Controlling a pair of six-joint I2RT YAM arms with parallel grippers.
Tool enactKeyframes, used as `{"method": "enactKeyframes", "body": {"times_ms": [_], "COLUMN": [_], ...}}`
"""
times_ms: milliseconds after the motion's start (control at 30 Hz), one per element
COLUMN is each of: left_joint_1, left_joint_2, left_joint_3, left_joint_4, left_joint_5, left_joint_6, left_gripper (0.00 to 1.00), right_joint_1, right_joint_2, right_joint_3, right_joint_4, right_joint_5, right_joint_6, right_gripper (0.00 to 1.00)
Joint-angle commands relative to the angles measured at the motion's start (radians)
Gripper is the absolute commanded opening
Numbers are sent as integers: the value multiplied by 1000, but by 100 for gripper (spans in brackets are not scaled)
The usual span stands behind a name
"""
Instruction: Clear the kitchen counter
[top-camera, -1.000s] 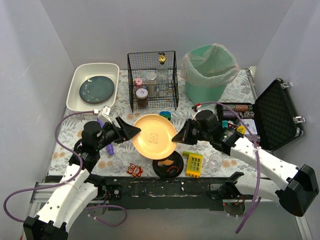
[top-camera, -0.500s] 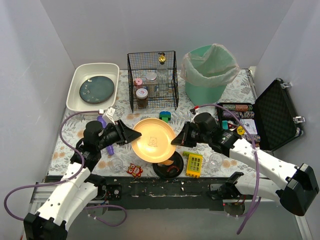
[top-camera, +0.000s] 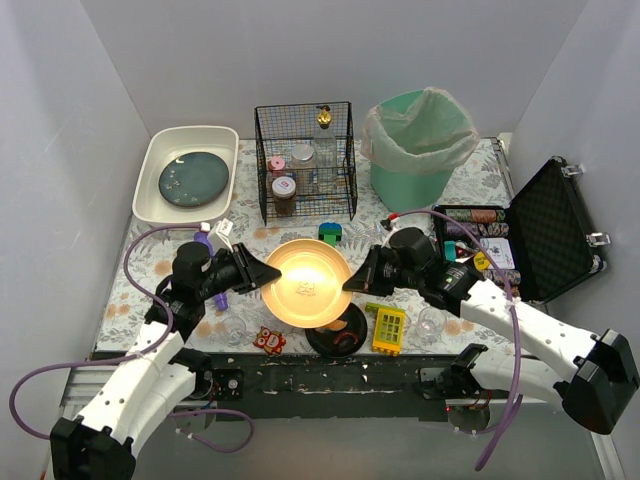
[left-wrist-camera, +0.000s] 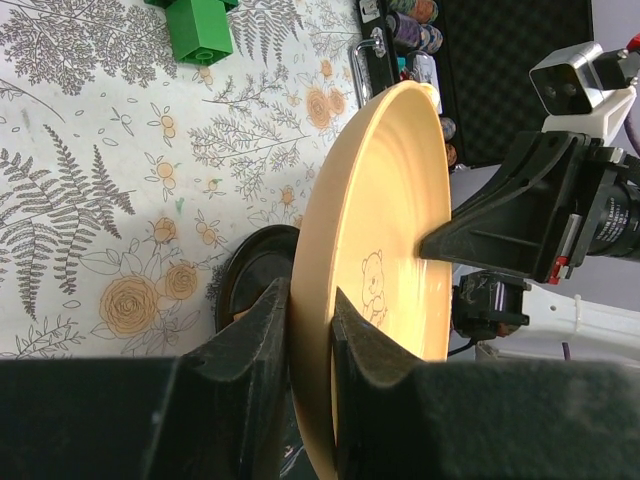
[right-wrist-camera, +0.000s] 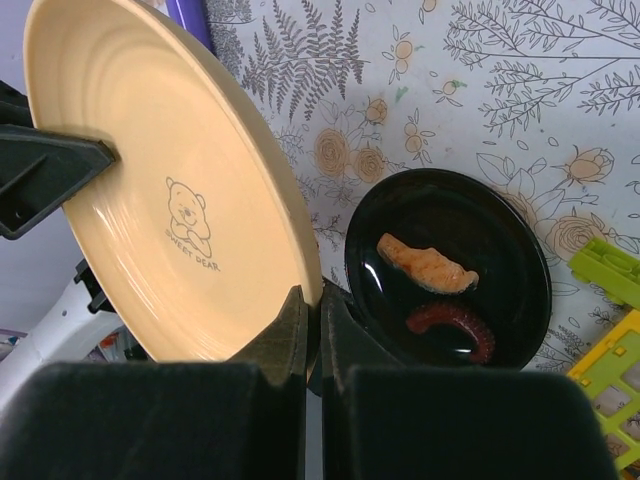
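Two arms sharing one plate over the kitchen counter (left-wrist-camera: 100, 200), a flat tabletop under a white cloth printed with leaves and flowers, seen from above and from both wrists. The yellow plate (top-camera: 306, 282), marked with a small bear drawing, is held off the cloth near the front middle of the counter. The left gripper (top-camera: 268, 276) is clamped on the plate's left rim, one finger on each face. The right gripper (top-camera: 350, 283) pinches the opposite rim, its fingers narrow with only the rim between them. In the wrist views the plate stands steeply tilted. Below the plate's near edge a black dish (right-wrist-camera: 450, 280) rests on the cloth, holding an orange piece of food (right-wrist-camera: 428, 265) and a dark red curl (right-wrist-camera: 455, 328). A yellow-green crate (top-camera: 388, 328) lies just beside the dish. A white tub (top-camera: 150, 190), a wire cage (top-camera: 305, 160) and a green bin (top-camera: 415, 140) stand along the back, and an open black case (top-camera: 555, 225) lies at the right
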Motion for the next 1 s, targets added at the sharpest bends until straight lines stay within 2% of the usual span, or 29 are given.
{"method": "enactKeyframes", "body": {"times_ms": [0, 100, 233, 267, 300, 533, 733, 867, 967], "left_joint_1": [-5, -5, -5, -5, -5, 0, 59, 128, 177], "left_joint_2": [11, 20, 22, 20, 20, 25, 50, 66, 94], "left_joint_3": [26, 32, 25, 22, 19, 101, 276, 362, 382], "left_joint_4": [24, 26, 41, 46, 49, -25, -221, -241, -194], "left_joint_5": [57, 54, 49, 43, 40, -61, -232, -255, -244], "left_joint_6": [-1, -16, -47, -54, -59, -24, 79, 90, 53], "left_gripper": [0, 0, 0, 0, 0, 0, 0, 0, 0], "right_joint_1": [11, 11, 9, 9, 9, 9, 8, 8, 9], "right_joint_2": [-49, -66, -82, -85, -85, -144, -244, -275, -280], "right_joint_3": [0, 3, 21, 32, 44, 80, 28, 5, 11], "right_joint_4": [87, 64, 0, -34, -54, -241, -266, -264, -284], "right_joint_5": [-10, 29, 95, 127, 147, 378, 435, 439, 445], "right_joint_6": [16, 6, -22, -33, -40, -59, -42, -37, -37], "right_gripper": [2, 24, 40, 52, 54, 57, 56, 56, 56]}}
